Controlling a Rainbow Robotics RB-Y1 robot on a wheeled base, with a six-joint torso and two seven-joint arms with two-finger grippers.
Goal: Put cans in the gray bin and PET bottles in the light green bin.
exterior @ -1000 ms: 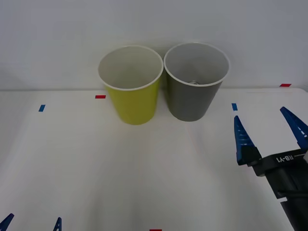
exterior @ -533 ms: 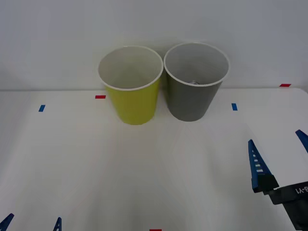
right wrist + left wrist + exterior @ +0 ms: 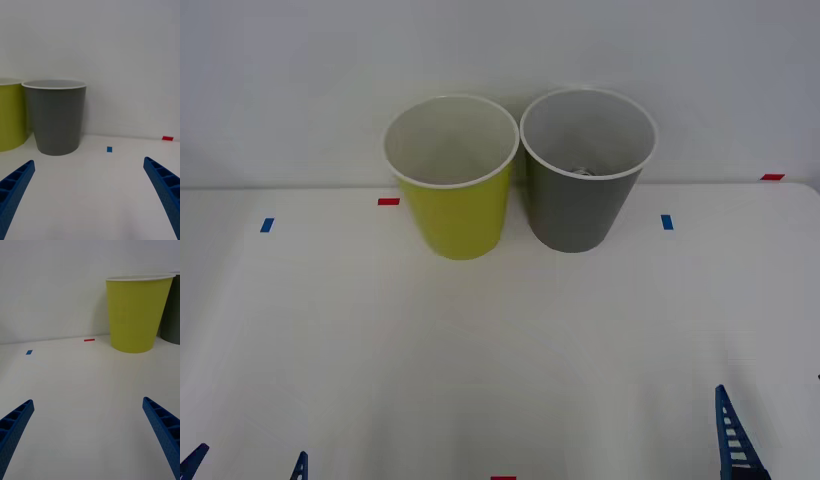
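The light green bin (image 3: pixel 452 205) and the gray bin (image 3: pixel 580 210) stand upright side by side at the back of the white table, nearly touching. Low inside the gray bin, just over its near wall, a small silver glint (image 3: pixel 584 171) shows; the cans are otherwise hidden. The PET bottles are out of view. My right gripper (image 3: pixel 775 440) hangs open at the table's near right corner, well short of the gray bin (image 3: pixel 56 116), and holds nothing. Over the near left edge my left gripper (image 3: pixel 247 468) is open and empty, facing the light green bin (image 3: pixel 134 313).
Small blue tape marks (image 3: pixel 267 225) (image 3: pixel 667 221) and red ones (image 3: pixel 388 201) (image 3: pixel 772 177) dot the white table (image 3: pixel 480 340). A plain wall rises right behind the bins. Open tabletop lies between the bins and both grippers.
My right gripper has drawn back from beside the gray bin toward the near right corner, staying open. The left gripper and both bins have not moved.
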